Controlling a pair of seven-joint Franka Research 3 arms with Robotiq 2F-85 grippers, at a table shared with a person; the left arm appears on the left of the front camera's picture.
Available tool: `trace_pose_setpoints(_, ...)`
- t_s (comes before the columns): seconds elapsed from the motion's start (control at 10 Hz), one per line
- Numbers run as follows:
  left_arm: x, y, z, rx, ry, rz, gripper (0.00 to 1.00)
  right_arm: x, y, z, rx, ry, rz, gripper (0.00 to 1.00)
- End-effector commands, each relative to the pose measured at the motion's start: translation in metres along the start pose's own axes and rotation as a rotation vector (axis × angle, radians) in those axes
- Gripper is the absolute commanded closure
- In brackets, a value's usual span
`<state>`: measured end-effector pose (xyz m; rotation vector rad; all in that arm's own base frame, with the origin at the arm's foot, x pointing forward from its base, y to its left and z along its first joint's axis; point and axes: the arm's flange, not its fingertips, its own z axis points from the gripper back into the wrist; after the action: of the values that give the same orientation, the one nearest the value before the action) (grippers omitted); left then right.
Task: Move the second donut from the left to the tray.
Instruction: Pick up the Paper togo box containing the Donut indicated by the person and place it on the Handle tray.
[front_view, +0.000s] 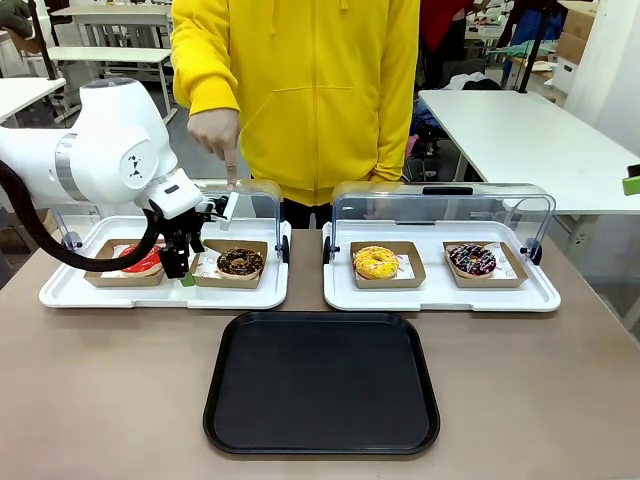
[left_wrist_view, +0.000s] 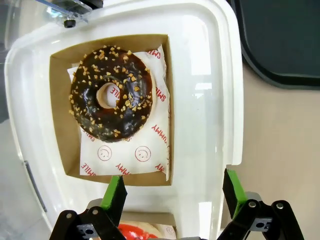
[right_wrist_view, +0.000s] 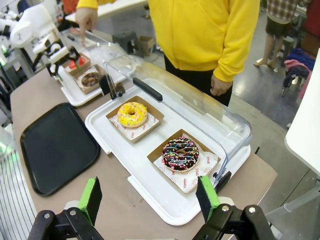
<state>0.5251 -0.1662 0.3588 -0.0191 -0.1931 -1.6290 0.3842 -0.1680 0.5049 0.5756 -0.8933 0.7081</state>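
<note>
Tray (front_view: 321, 383): black, flat on the table at 6 o'clock. White tray (front_view: 262, 292): at the black tray's 10 o'clock. Left gripper (left_wrist_view: 172, 192): jaws wide apart, empty, over the white tray. Right gripper (right_wrist_view: 149, 197): jaws spread, empty. Second donut from the left (left_wrist_view: 111, 101): chocolate, crumb-topped, in a brown holder (left_wrist_view: 60, 125) on the white tray, at the left gripper's 3 o'clock, untouched.
</note>
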Motion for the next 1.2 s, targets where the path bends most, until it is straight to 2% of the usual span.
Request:
trace_pose_setpoints(0.0, 0.001, 0.008, -0.008, -0.021, 0.002, -0.036, 0.0, 0.001, -0.002, -0.001, 0.001, -0.03, 0.026, 0.0)
trace_pose_setpoints(1.1, 0.002, 0.024, -0.041, -0.02, 0.033, -0.036, 0.0, 0.001, -0.002, -0.001, 0.001, -0.03, 0.026, 0.0)
